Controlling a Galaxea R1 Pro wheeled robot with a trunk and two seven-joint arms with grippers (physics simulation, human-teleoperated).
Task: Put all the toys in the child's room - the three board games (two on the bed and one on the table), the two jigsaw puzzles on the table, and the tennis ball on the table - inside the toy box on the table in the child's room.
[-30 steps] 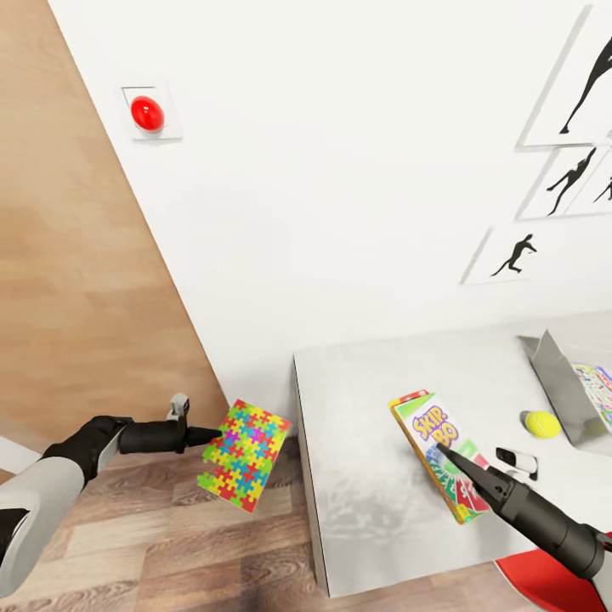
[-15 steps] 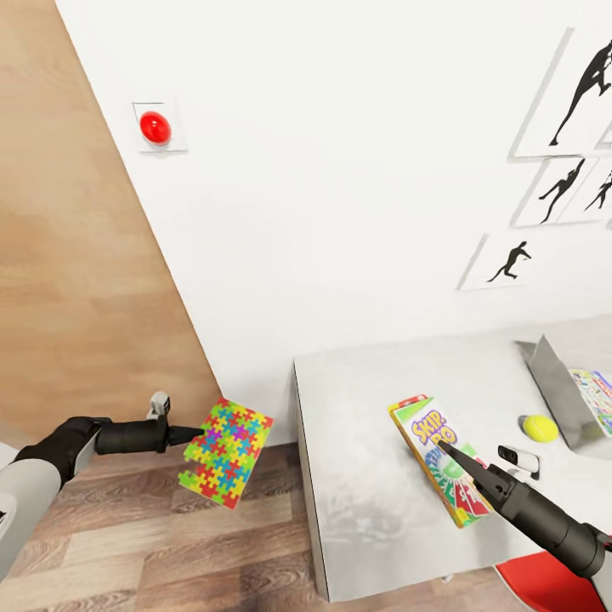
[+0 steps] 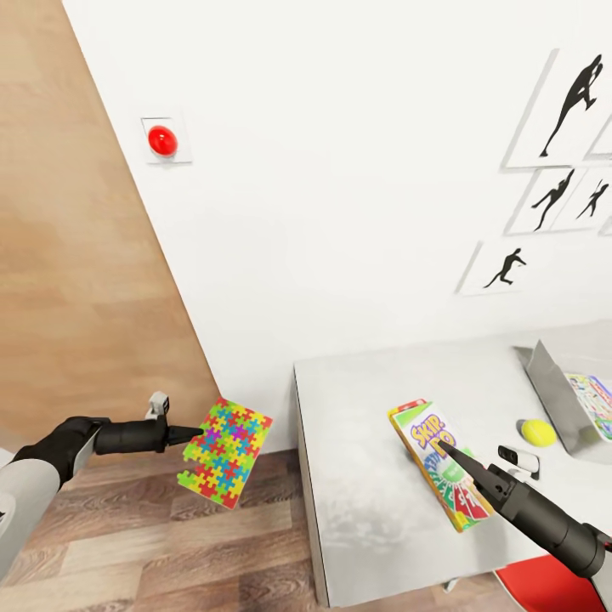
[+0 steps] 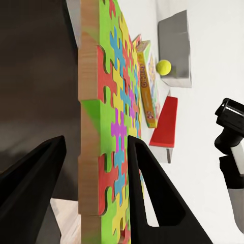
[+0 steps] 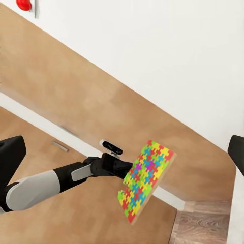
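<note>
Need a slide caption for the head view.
Left pincer holds jigsaw puzzle beside table; Skip-Bo lies there.

The jigsaw puzzle (image 3: 225, 452) I'm holding is a mosaic of yellow, green, pink, blue and red pieces, and its edge looks plain wood-tan up close. On the pale grey-white table (image 3: 365, 476) the Skip-Bo box (image 3: 439, 464) goes yellow on top, then green, then red at the bottom. The tennis ball (image 3: 537, 432) is yellow-green. The toy box (image 3: 551, 387) is light grey, with something printed inside, maybe blue and cartoony, hard to tell. There's a red wall button (image 3: 161, 139), black silhouette pictures (image 3: 574, 89) on white, and brown wood planks.
</note>
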